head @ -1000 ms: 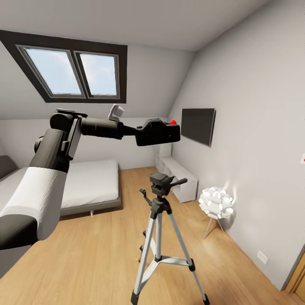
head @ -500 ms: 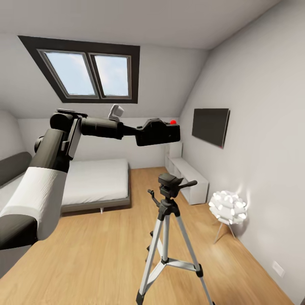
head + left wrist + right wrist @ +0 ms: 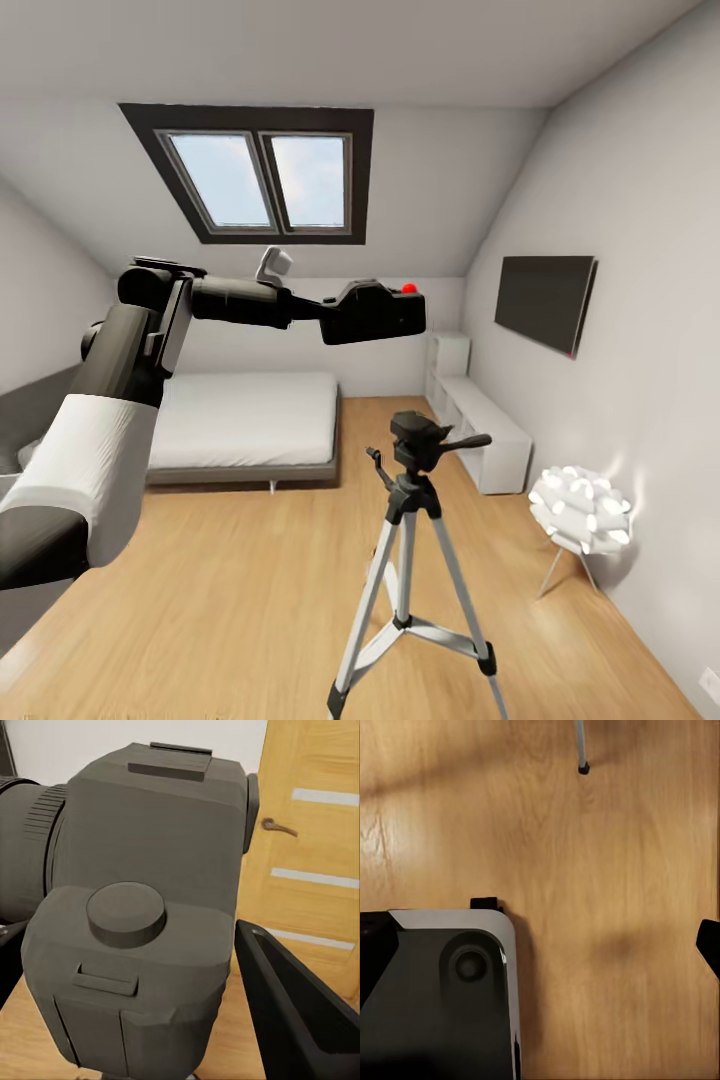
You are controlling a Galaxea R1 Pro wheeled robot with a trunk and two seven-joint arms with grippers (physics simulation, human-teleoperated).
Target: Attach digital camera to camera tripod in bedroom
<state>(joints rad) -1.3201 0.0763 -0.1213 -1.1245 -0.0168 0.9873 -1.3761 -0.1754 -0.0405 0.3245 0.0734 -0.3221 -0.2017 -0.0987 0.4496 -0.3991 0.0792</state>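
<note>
The black digital camera (image 3: 375, 312), with its red button (image 3: 409, 288) on top, is held chest-high in my left gripper (image 3: 352, 316), which is shut on it. In the left wrist view the camera body (image 3: 142, 907) sits close between the fingers (image 3: 300, 1020). The camera tripod (image 3: 418, 470) stands on the wood floor ahead and lower right of the camera, silver legs spread, black head and pan handle bare. The camera hangs above and to the left of the tripod head, well apart. One tripod foot (image 3: 583, 768) shows in the right wrist view, where a fingertip (image 3: 709, 943) stands far out at the edge.
A grey bed with a white mattress (image 3: 245, 420) lies at the back left. A low white cabinet (image 3: 485, 425) and a black wall panel (image 3: 545, 300) line the right wall, with a glowing white lamp (image 3: 580, 510) near it. A wooden door (image 3: 315, 870) shows behind the camera.
The whole head view has turned left, so the room and tripod sit further right in the picture. My left arm keeps the same pose with the camera in its grip.
</note>
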